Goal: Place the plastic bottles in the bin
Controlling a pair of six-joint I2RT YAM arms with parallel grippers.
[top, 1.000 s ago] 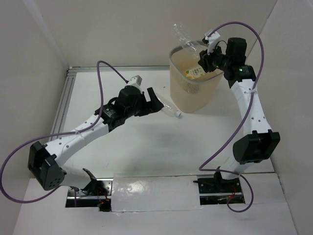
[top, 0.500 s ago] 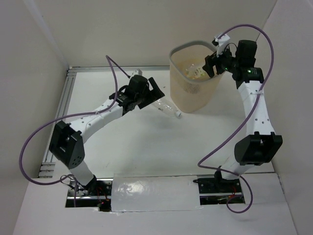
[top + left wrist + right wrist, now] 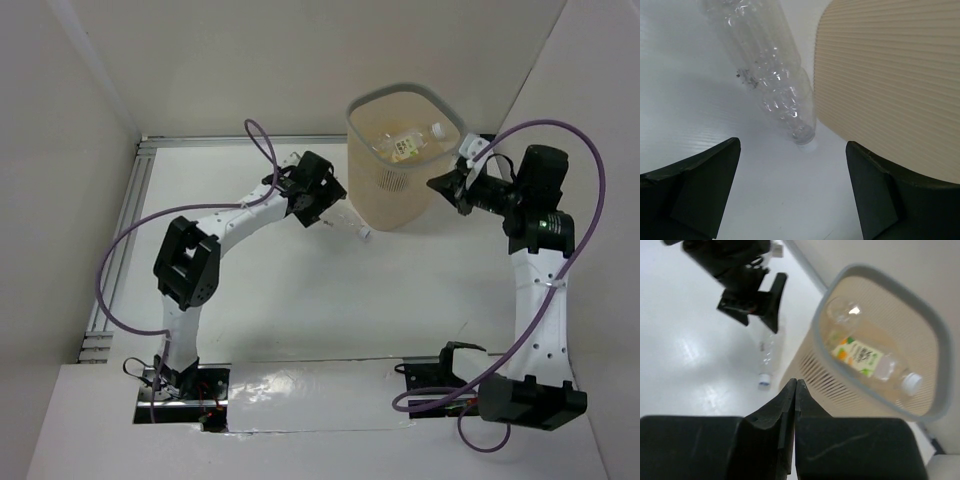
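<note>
**One bottle loose on the table, others already in the bin**

1. Left pincer [image 3: 323, 203]. Black, jaws released and spread wide, with nothing between them. It reaches out over the white table [image 3: 290, 300] to the left of the bin and is angled down at the loose bottle. In its own camera the two fingers stand either side of the bottle's cap end, clear of it.

2. Loose bottle [image 3: 347, 223]. Clear and crinkled, with no label that I can make out. It lies on its side on the table, cap end toward the near right and body running back under the left pincer. It is just beside the bin's left wall, but I cannot tell whether the two touch.

3. Bin [image 3: 400, 205]. Beige, rounded-square, with a grey rim and slotted lower sides. It stands upright at the far middle of the table, between the two pincers.

4. Contents of the bin. A labelled bottle [image 3: 405, 147] with a yellow-green label and a white cap lies on its side inside. A second bottle [image 3: 841, 311], clear and plain, lies next to it. Any others underneath cannot be counted.

5. Right pincer [image 3: 443, 183]. Clenched, fingers pressed tip to tip, holding nothing. It hangs outside the bin at its right side, pointing toward the bin. I cannot tell whether the tips touch the bin.
</note>
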